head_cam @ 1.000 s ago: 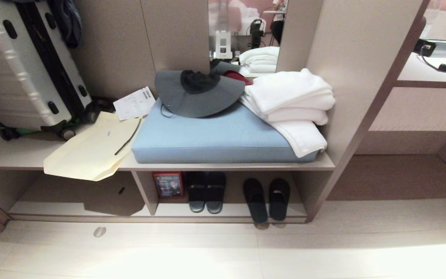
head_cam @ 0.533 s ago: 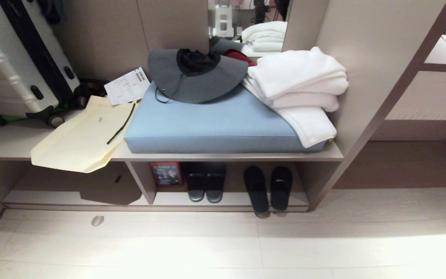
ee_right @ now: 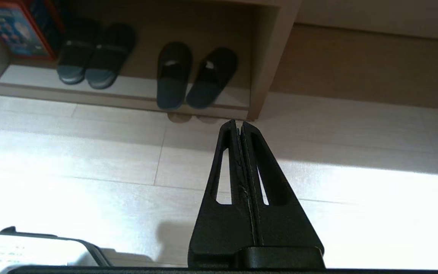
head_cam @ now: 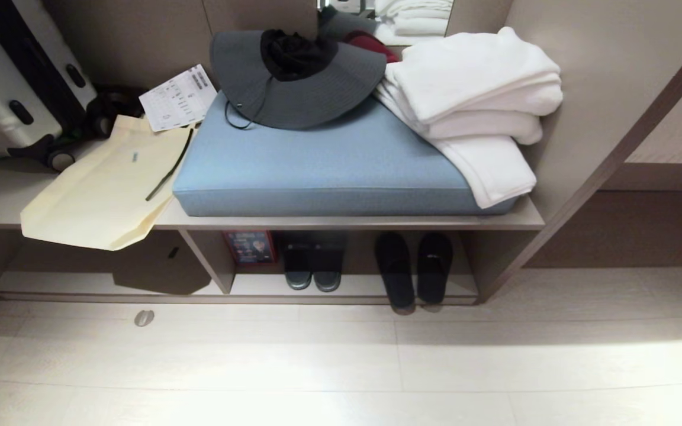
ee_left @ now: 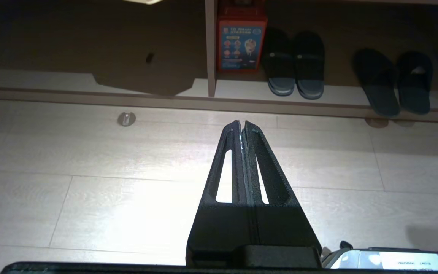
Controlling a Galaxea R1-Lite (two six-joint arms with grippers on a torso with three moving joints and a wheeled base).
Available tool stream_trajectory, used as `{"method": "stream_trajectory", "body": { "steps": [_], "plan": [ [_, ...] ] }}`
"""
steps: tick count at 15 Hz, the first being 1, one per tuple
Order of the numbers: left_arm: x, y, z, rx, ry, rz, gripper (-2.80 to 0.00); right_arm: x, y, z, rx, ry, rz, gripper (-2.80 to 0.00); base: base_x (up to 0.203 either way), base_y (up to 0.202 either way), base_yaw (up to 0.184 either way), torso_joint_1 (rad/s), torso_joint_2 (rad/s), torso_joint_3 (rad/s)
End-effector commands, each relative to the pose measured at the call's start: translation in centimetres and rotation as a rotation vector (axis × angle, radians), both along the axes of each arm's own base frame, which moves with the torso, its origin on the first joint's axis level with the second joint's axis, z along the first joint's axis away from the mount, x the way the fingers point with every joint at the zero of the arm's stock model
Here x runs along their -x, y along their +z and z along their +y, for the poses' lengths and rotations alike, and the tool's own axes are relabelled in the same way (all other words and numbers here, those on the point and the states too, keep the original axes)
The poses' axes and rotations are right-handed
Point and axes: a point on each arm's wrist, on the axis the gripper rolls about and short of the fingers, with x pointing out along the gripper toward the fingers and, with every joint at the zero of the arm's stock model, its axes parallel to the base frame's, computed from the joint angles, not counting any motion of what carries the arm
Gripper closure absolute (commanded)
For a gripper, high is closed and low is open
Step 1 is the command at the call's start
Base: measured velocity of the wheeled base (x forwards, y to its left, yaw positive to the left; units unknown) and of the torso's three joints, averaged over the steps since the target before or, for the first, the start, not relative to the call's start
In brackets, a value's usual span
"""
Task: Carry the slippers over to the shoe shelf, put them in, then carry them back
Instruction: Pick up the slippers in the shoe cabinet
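Observation:
The slippers (head_cam: pixel 412 269), a black-banded pair with blue-grey footbeds, lie side by side at the right end of the shoe shelf (head_cam: pixel 353 285). Their ends reach just past the shelf's front edge. They also show in the left wrist view as the slippers (ee_left: pixel 394 83) and in the right wrist view as the slippers (ee_right: pixel 190 78). My left gripper (ee_left: pixel 242 122) hangs shut and empty over the pale floor, well short of the shelf (ee_left: pixel 340 95). My right gripper (ee_right: pixel 238 121) is shut and empty too, well short of the shelf's right upright. Neither arm appears in the head view.
A shorter dark pair with grey tips (head_cam: pixel 312 266) and a red box (head_cam: pixel 248 247) stand beside the upright divider (head_cam: pixel 208 260). On the bench above lie a blue cushion (head_cam: pixel 329 165), grey hat (head_cam: pixel 293 77), white towels (head_cam: pixel 477 100), cream bag (head_cam: pixel 104 189) and suitcase (head_cam: pixel 15 71). A small metal disc (head_cam: pixel 144 318) sits on the floor.
The whole head view has shifted: bench and shelf now sit higher in the picture and look closer, so the camera has moved. Nothing on the shelf or bench has moved by itself.

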Motion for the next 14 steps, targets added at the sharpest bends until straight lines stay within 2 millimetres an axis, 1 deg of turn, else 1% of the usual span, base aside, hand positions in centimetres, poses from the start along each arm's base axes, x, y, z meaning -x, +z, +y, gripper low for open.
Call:
{"method": "stream_trajectory", "body": {
  "steps": [1, 14],
  "plan": [
    [0.00, 0.00, 0.00, 0.001, 0.001, 0.000, 0.00, -0.01, 0.01, 0.00, 0.001, 0.002, 0.001, 0.00, 0.000, 0.000, 0.000, 0.002, 0.00, -0.198],
    [0.00, 0.00, 0.00, 0.001, 0.001, 0.000, 0.00, -0.01, -0.01, 0.00, -0.002, 0.001, 0.002, 0.00, 0.000, 0.000, 0.000, 0.004, 0.00, -0.199]
  ]
}}
